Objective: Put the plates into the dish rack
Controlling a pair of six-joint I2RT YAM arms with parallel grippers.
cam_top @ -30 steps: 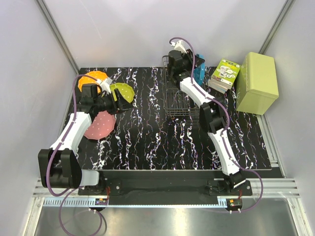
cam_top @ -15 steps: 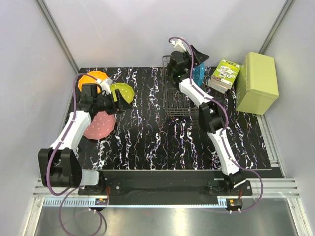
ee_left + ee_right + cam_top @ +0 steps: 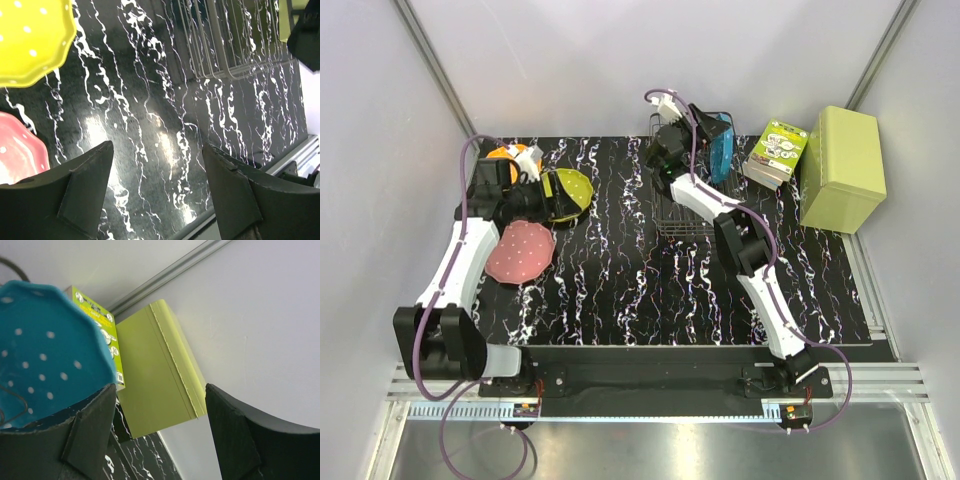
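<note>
Far right corner: light green box (image 3: 842,168) at the edge of the black marbled table (image 3: 620,290), w/ a green & white printed pack (image 3: 776,152) just beside it, left side.

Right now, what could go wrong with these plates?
The blue plate stands on edge at the far end of the dish rack, with the open right end effector close beside it; a pull-back might tip it. The yellow-green plate and pink plate lie flat, so the open left end effector could slip on their thin rims.
</note>
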